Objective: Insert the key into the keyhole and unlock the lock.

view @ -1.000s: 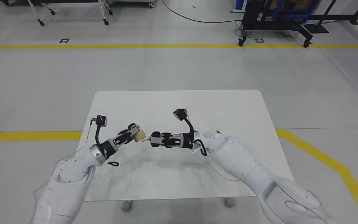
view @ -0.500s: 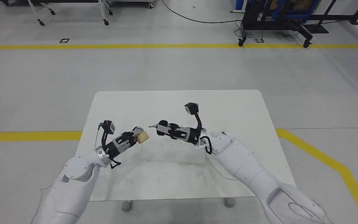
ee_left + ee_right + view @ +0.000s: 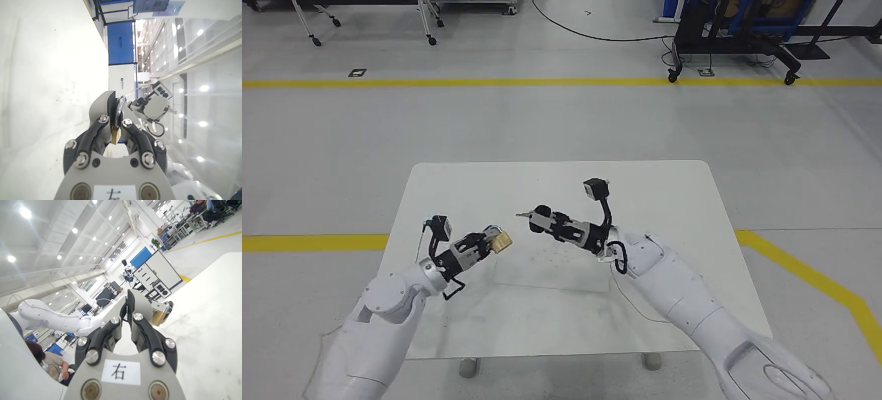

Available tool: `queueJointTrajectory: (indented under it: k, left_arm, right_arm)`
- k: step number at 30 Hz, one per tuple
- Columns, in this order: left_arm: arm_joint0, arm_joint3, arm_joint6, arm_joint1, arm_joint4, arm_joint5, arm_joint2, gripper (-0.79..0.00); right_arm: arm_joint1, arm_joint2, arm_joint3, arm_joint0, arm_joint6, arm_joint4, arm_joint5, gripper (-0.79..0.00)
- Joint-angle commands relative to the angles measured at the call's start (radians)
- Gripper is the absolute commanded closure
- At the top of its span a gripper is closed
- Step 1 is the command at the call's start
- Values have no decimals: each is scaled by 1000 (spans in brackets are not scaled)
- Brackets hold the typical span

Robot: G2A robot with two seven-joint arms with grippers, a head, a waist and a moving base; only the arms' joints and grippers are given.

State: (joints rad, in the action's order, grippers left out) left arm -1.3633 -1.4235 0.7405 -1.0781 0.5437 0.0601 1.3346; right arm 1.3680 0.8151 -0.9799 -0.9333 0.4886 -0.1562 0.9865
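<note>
Left end effector [image 3: 489, 242]: clamps the lock [image 3: 500, 241] above the counter's [image 3: 672, 190] middle. I judge it is presented toward the key [image 3: 524, 214], pinched in my right end effector [image 3: 540, 219].

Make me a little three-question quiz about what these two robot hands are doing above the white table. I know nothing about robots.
1. True or false: the key is already inside the padlock.
2. What does the left gripper hold? A) the key B) the padlock C) nothing
3. Fill in: the right gripper is shut on the ____.

Key
1. False. Key and padlock are held apart, both lifted off the table, with a clear gap between them in the top view.
2. B. The brass body sits between its fingers.
3. key.
</note>
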Motion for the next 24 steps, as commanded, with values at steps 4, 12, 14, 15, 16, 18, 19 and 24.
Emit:
queueJointTrajectory:
  k: [4,12,14,15,16,18,19,24]
  left_arm:
    - [69,11,-28,-26,240,-106,-56,0]
    - [149,75,-46,-74,417,-38,-167,0]
    - [149,75,-46,-74,417,-38,-167,0]
    - [149,75,-46,-74,417,-38,-167,0]
    - [149,75,-46,-74,417,-38,-167,0]
    - [149,75,-46,-74,417,-38,-167,0]
    - [149,75,-46,-74,417,-38,-167,0]
    - [108,60,-100,-79,399,51,-160,0]
  right_arm:
    - [-39,111,-141,-100,-103,193,-65,0]
    - [-66,190,-340,-264,-207,335,-162,0]
    - [-66,190,-340,-264,-207,335,-162,0]
    - [-66,190,-340,-264,-207,335,-162,0]
    - [-66,190,-340,-264,-207,335,-162,0]
    - [-66,190,-340,-264,-207,335,-162,0]
    - [-66,190,-340,-264,-207,335,-162,0]
    - [-64,187,-352,-272,-219,318,-172,0]
